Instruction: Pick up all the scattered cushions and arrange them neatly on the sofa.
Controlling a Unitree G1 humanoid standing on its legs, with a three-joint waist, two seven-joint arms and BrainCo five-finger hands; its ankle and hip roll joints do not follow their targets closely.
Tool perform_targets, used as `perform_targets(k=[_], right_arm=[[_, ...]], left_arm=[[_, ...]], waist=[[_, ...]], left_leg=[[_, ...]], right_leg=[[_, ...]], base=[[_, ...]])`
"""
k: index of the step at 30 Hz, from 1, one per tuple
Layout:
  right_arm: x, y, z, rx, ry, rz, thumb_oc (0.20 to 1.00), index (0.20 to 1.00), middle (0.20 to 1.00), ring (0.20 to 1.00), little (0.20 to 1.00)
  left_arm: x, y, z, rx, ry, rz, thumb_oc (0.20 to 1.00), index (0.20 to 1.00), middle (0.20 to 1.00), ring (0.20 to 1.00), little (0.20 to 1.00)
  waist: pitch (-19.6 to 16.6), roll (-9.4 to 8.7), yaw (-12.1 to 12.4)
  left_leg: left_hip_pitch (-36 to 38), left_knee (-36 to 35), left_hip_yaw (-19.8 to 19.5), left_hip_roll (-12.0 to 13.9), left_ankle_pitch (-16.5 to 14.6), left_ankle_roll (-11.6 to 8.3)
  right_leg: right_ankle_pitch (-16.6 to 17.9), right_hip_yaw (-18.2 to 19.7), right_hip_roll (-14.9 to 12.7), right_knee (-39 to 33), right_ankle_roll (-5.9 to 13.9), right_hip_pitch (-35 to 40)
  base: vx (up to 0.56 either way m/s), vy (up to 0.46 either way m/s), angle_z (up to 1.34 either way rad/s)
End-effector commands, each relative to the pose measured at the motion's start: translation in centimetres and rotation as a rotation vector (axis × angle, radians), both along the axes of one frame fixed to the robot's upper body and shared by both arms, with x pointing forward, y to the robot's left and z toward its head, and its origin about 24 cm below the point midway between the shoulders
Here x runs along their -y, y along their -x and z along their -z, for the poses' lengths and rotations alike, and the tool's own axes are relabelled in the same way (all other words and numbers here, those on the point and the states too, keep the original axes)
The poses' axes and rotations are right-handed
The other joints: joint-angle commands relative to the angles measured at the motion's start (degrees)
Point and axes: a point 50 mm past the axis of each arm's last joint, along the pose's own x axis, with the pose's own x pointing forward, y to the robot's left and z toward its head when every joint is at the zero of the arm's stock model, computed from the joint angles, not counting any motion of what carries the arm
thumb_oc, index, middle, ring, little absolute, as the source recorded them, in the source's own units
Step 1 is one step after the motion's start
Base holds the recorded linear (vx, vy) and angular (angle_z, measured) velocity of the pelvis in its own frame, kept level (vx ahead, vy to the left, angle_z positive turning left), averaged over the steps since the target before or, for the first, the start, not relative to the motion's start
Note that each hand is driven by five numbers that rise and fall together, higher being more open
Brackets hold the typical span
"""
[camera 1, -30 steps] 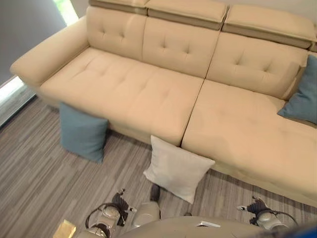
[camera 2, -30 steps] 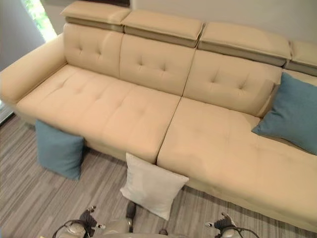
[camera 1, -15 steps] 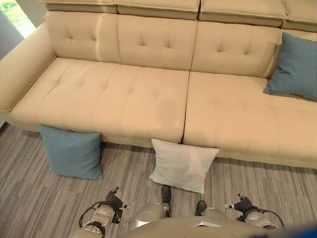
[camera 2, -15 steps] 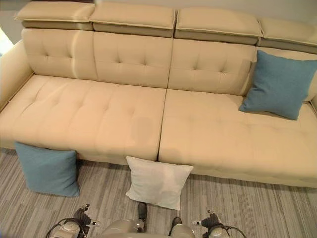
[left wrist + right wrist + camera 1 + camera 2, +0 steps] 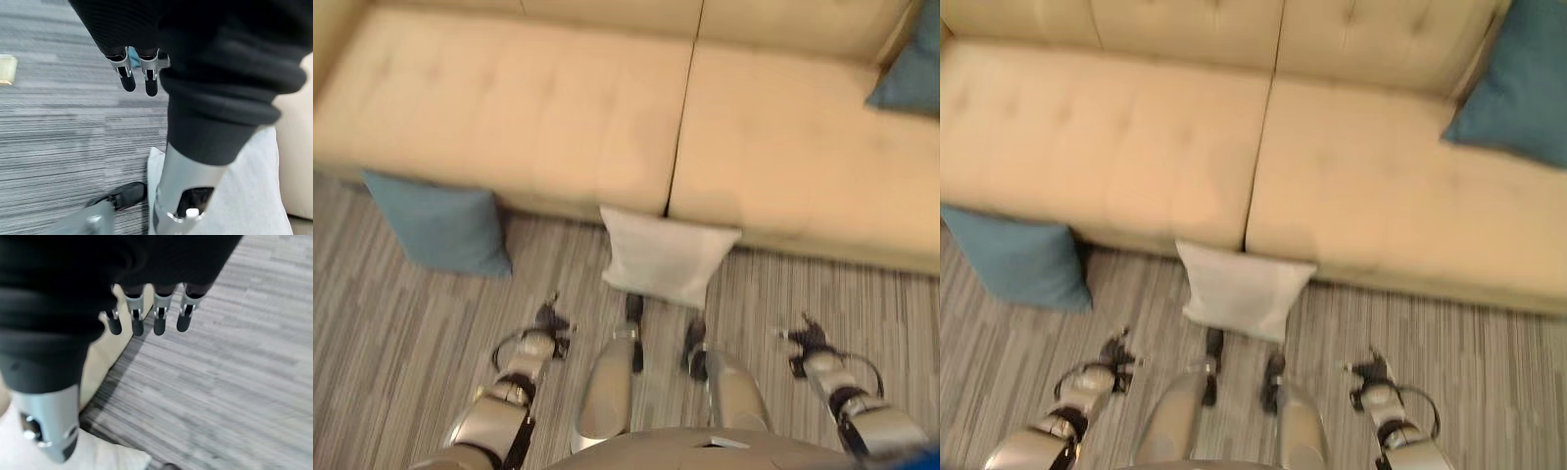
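Blue cushion [image 5: 438,223], far left – on the striped grey floor [image 5: 1489,362], leaning against the front of the beige sofa [image 5: 558,108]; its near edge faces bare floor, and its upper edge rests against the seat front. In the right eye view its left side is cut off by the frame.

Left hand [image 5: 544,321] – low over the floor, just beside and nearer than the blue cushion, well apart from it; fingers hang straight and relaxed in its wrist view [image 5: 138,78], holding nothing. Bare carpet lies all round it.

White cushion [image 5: 666,253], centre – on the floor, propped against the sofa front right below the seam between the two seat pads; its near edge is free, with carpet on both sides. A pale corner of it shows in the left wrist view, partly behind the thumb.

Right hand [image 5: 808,338] – low over bare floor to the right of the white cushion, apart from it; fingers [image 5: 156,316] straight and spread loosely, empty.

Second blue cushion [image 5: 1518,83], far right – on the sofa seat, leaning on the backrest, cut off at the frame edge.

Change from half a second ago – the whole view has dropped, so the headrests have left the frame and more of both arms is in it; the cushions lie where they were relative to the sofa.

Hard to read: the small pale object [image 5: 7,69] on the floor in the left wrist view.
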Motion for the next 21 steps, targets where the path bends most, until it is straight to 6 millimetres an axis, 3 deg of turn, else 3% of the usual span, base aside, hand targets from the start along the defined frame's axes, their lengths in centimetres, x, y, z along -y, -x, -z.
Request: perform_targets(k=[1,2,3,6,10,12,14,20,21], right_arm=[[0.3,0.9,-0.3,0.105,0.006,0.091,1.0,1.0,1.0,1.0,1.0],[-0.3,-1.0,-1.8,0.199,-0.005,0.104,1.0,1.0,1.0,1.0,1.0],[-0.3,-1.0,-1.8,0.199,-0.005,0.104,1.0,1.0,1.0,1.0,1.0],[-1.8,-5.5,-6.3,0.423,-0.051,0.118,1.0,1.0,1.0,1.0,1.0],[-2.8,-8.6,-10.6,0.597,-0.076,0.11,1.0,1.0,1.0,1.0,1.0],[-3.0,-9.6,-12.4,0.659,-0.065,0.115,1.0,1.0,1.0,1.0,1.0],[-3.4,-10.9,-15.2,0.76,-0.043,0.116,1.0,1.0,1.0,1.0,1.0],[-3.7,-12.8,-19.6,0.872,0.023,0.078,1.0,1.0,1.0,1.0,1.0],[-3.8,-13.5,-22.0,0.93,0.041,0.061,1.0,1.0,1.0,1.0,1.0]], left_arm=[[0.3,0.8,0.4,0.055,0.027,-0.099,1.0,1.0,1.0,1.0,1.0],[0.9,-0.9,-1.0,0.124,0.042,-0.101,1.0,1.0,1.0,1.0,1.0],[0.9,-0.9,-1.0,0.124,0.042,-0.101,1.0,1.0,1.0,1.0,1.0],[1.3,-4.8,-5.1,0.283,0.054,-0.121,1.0,1.0,1.0,1.0,1.0],[1.1,-7.6,-9.3,0.418,0.008,-0.129,1.0,1.0,1.0,1.0,1.0],[1.0,-8.6,-11.0,0.473,-0.013,-0.135,1.0,1.0,1.0,1.0,1.0],[1.0,-10.1,-14.1,0.573,-0.035,-0.135,1.0,1.0,1.0,1.0,1.0],[1.1,-12.2,-19.9,0.733,-0.065,-0.118,1.0,1.0,1.0,1.0,1.0],[1.4,-12.8,-22.4,0.798,-0.076,-0.107,1.0,1.0,1.0,1.0,1.0]], waist=[[-6.91,-0.64,-0.57],[-6.29,-0.3,-0.8],[-6.29,-0.3,-0.8],[-5.06,0.17,-1.53],[-4.04,0.32,-2.35],[-3.69,0.29,-2.47],[-3.19,0.4,-2.75],[-2.76,0.83,-3.12],[-2.51,0.98,-3.18]], left_leg=[[-4.66,5.77,-0.2,-0.56,-8.55,0.92],[-8.62,7.4,0.04,-0.21,-8.64,0.91],[-8.62,7.4,0.04,-0.21,-8.64,0.91],[-18.37,11.64,0.23,0.05,-9.38,1.31],[-27.21,15.3,-0.25,0.13,-9.83,1.62],[-30.38,16.31,-0.44,-0.04,-9.92,1.71],[-35.04,17.72,-0.59,-0.57,-10.0,1.85],[-41.89,18.73,-0.88,-0.86,-9.57,1.88],[-44.76,19.31,-1.08,-1.04,-9.35,1.95]], right_leg=[[12.47,-0.18,-2.11,-15.55,7.03,-3.03],[12.3,0.03,-2.64,-14.12,6.93,-7.08],[12.3,0.03,-2.64,-14.12,6.93,-7.08],[12.33,1.78,-3.64,-9.96,6.92,-17.15],[12.14,3.33,-4.12,-6.53,6.83,-25.58],[11.93,3.78,-4.08,-5.05,6.84,-29.0],[11.7,4.65,-4.21,-3.32,6.79,-33.83],[11.2,5.45,-4.36,-1.29,7.06,-40.93],[10.98,5.61,-4.2,-0.18,7.23,-43.73]], base=[[-0.14,0.067,-0.09],[-0.11,0.05,-0.24],[-0.11,0.076,-0.26],[-0.07,0.088,-0.1],[-0.02,0.067,-0.09],[0.01,0.058,0.03],[0.04,0.062,0.03],[0.05,0.028,0.01],[0.04,0.013,0.0]])
